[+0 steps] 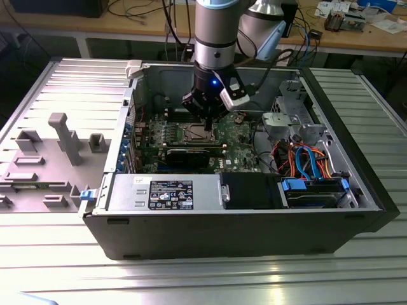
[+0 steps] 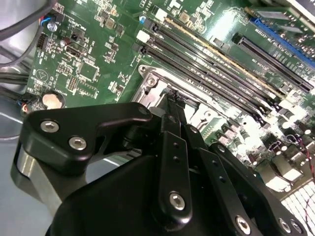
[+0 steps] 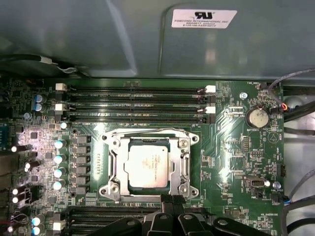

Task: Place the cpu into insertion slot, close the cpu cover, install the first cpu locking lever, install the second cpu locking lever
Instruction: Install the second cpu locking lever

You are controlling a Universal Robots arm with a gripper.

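Observation:
The cpu (image 3: 149, 164), a silver-grey square chip, lies in the insertion slot (image 3: 111, 189) on the green motherboard. The cpu cover (image 3: 183, 164), a metal frame, lies flat over the chip's edges. A thin lever wire (image 3: 147, 131) runs along one edge of the socket. My gripper (image 3: 170, 199) is at the socket's opposite edge, its black fingers pressed together and shut, with nothing visible between them. In the second wrist view the gripper (image 2: 173, 105) points down at the socket's metal rim (image 2: 151, 84). In the exterior view the gripper (image 1: 207, 121) hangs just over the socket (image 1: 196, 133).
Long memory slots (image 3: 135, 104) run beside the socket. A black graphics card (image 1: 187, 155) and the power supply (image 1: 165, 190) sit nearer the case front. Cables and a drive cage (image 1: 305, 159) crowd the exterior view's right. Grey fixtures (image 1: 63, 136) stand outside the case.

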